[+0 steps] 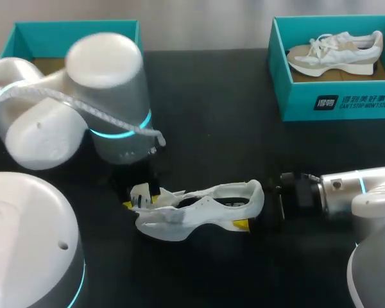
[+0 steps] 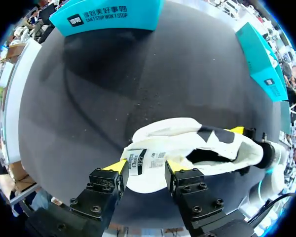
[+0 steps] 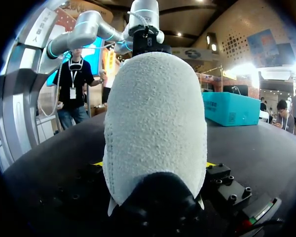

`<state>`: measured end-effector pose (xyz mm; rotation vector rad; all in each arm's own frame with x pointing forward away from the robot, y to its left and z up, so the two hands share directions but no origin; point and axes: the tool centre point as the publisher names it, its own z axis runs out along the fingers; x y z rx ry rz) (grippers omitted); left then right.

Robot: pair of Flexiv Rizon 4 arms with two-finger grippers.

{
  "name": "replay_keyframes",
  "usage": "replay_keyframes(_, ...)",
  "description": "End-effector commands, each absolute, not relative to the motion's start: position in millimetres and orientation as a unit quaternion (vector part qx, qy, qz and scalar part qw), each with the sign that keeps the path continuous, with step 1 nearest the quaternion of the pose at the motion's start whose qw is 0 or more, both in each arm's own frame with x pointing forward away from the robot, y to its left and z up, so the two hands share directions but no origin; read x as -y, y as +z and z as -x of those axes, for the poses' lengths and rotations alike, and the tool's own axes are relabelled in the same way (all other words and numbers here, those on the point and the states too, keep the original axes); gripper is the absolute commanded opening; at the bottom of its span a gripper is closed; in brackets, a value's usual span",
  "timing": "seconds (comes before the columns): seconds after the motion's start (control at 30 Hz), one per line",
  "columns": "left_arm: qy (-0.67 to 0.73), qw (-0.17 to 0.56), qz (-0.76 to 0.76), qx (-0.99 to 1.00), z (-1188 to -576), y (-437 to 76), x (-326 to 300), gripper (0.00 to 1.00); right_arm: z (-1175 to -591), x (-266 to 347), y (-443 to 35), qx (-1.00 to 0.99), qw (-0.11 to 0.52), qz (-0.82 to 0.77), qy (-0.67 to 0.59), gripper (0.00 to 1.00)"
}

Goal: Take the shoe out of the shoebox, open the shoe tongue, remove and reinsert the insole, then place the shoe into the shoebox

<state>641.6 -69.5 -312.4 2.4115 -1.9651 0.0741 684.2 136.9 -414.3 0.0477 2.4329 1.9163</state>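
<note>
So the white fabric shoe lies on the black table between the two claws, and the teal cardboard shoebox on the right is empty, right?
No: the head view shows the teal cardboard shoebox on the right holding a white and beige sneaker. The white fabric shoe does lie on the black table.

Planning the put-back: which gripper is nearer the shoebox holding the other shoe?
Right. The right gripper holds the loose shoe by the heel, on the shoebox side; left gripper holds its tongue, farther off.
</note>
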Motion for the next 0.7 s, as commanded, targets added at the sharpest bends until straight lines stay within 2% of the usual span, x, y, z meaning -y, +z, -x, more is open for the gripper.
replay_keyframes(0.03,0.076,0.059,-0.759,0.644,-644,-280,61,0.48,-684,-136,-414,-0.786,0.021,-0.016,0.617,0.0)
replay_keyframes(0.2,0.105,0.079,-0.736,0.664,-654,-260,74,0.45,-684,-136,-414,-0.786,0.021,-0.016,0.617,0.0)
replay_keyframes(0.4,0.119,0.065,-0.71,0.691,-664,-244,94,0.42,-684,-136,-414,-0.786,0.021,-0.016,0.617,0.0)
replay_keyframes(0.7,0.146,0.068,-0.648,0.744,-671,-211,115,0.47,-684,-136,-414,-0.786,0.021,-0.016,0.617,0.0)
